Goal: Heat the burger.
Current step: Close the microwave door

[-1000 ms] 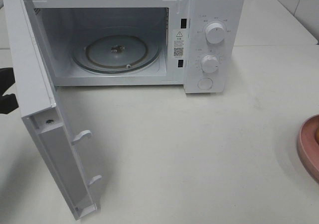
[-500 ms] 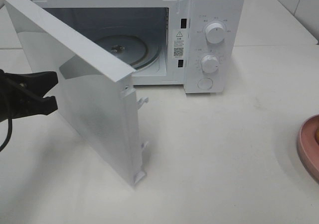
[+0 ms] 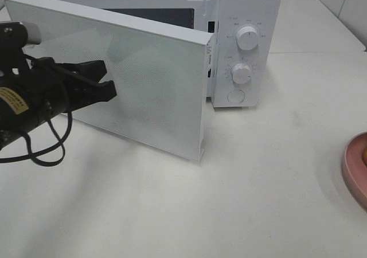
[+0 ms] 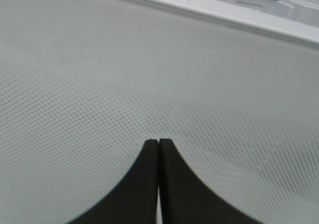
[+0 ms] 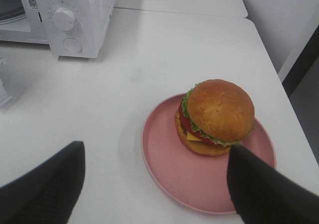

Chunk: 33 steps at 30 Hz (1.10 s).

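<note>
While the microwave (image 3: 246, 46) stands at the far side of the white table (image 3: 241, 195), its door (image 3: 143, 92) hangs partly swung, hinged at the far left with its free edge angled out toward the near right, just in front of the control panel. Two round white knobs (image 3: 248, 38) sit one above the other on that panel, with a round button (image 3: 235, 96) beneath them. At the left, the left gripper (image 3: 109, 83) is pressed up to the door's outer face, its black jaws shut tight against each other and holding nothing; in the left wrist view the closed tips (image 4: 158, 143) meet the dotted mesh of the door window. On the right side of the table, well apart from the microwave, the burger (image 5: 216, 117) stands upright on a pink plate (image 5: 164, 159), toward the plate's far right part, with lettuce, tomato and cheese showing under a golden-brown bun. Only the plate's rim shows at the right edge of the high view. Above the plate's near side, the right gripper (image 5: 154, 184) hovers with its jaws spread wide and empty, one finger on each side of the plate.
</note>
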Each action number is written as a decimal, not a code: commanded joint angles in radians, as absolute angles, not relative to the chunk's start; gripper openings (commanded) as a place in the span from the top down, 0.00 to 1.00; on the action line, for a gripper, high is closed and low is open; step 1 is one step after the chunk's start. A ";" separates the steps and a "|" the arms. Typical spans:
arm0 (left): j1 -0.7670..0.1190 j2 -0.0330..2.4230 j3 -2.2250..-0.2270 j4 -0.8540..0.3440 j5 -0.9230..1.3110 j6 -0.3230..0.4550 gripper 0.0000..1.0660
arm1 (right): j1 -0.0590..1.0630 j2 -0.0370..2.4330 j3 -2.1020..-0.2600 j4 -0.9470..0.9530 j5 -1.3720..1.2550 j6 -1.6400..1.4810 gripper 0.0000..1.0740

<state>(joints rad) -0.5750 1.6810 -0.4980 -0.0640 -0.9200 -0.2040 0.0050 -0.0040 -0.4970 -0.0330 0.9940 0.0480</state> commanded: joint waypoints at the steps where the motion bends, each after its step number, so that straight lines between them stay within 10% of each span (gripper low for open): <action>1: -0.612 1.728 -0.566 -0.086 -0.928 -0.201 1.00 | -0.001 -0.030 -0.498 -0.032 0.995 0.036 0.29; 33: -0.679 1.990 -1.036 -0.210 -0.722 -0.130 1.00 | -0.001 -0.030 -0.498 -0.032 0.995 0.035 0.29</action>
<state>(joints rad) -0.6910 1.9870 -1.0140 -0.1620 -0.6960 -0.1320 0.0050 -0.0040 -0.4970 -0.0330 0.9940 0.0420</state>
